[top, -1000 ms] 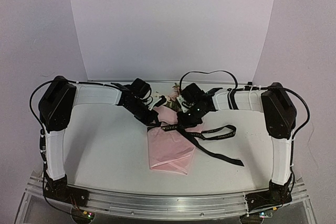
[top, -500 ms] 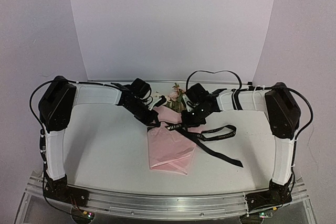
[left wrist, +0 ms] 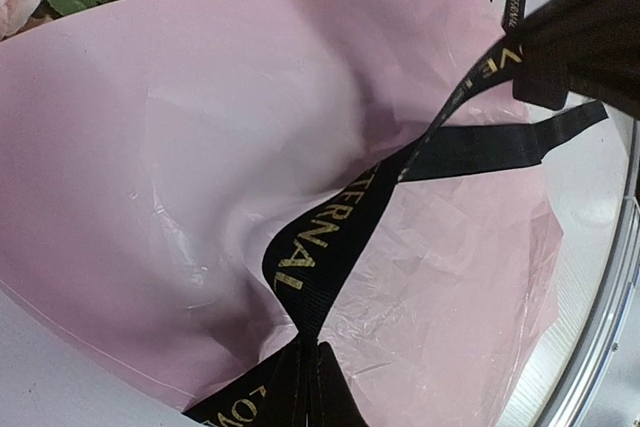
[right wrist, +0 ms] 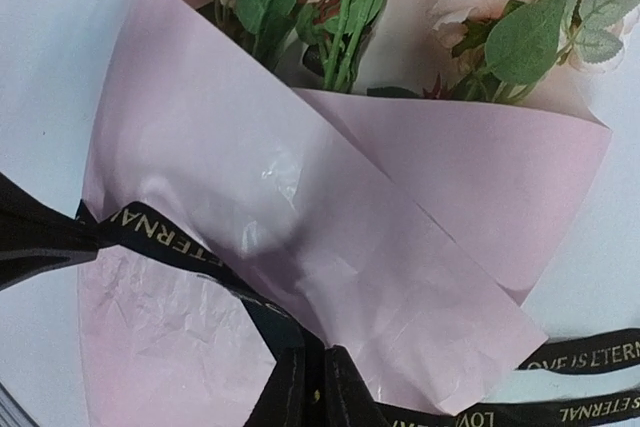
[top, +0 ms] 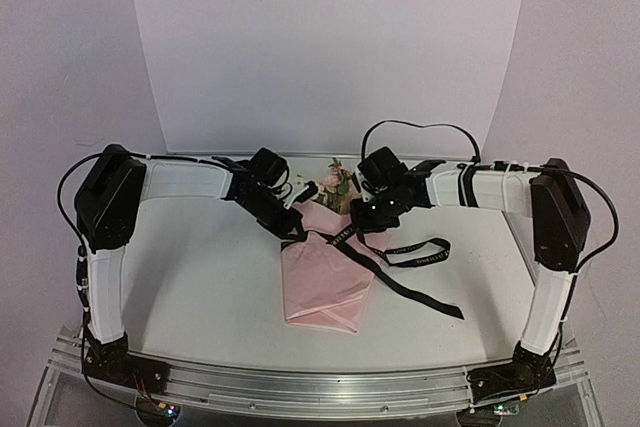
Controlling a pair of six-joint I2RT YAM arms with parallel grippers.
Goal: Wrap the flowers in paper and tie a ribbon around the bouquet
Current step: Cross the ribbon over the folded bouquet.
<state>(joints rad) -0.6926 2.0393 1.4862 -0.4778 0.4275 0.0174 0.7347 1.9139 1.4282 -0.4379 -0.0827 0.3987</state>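
Top external shows the paper [top: 320, 292] cone lying on the worktop [top: 200, 287], the ribbon [left wrist: 310, 247] crossing it and the flowers [top: 338, 179] at its far end. Only the wrist views reveal the grips: left end effector [left wrist: 305, 397] clamped on ribbon, right end effector [right wrist: 310, 397] seemingly likewise.

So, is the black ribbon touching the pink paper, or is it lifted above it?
Partly lifted. In the right wrist view the ribbon is twisted and held between the end effectors, part of it raised off the paper. The left wrist view shows it rising off the paper too.
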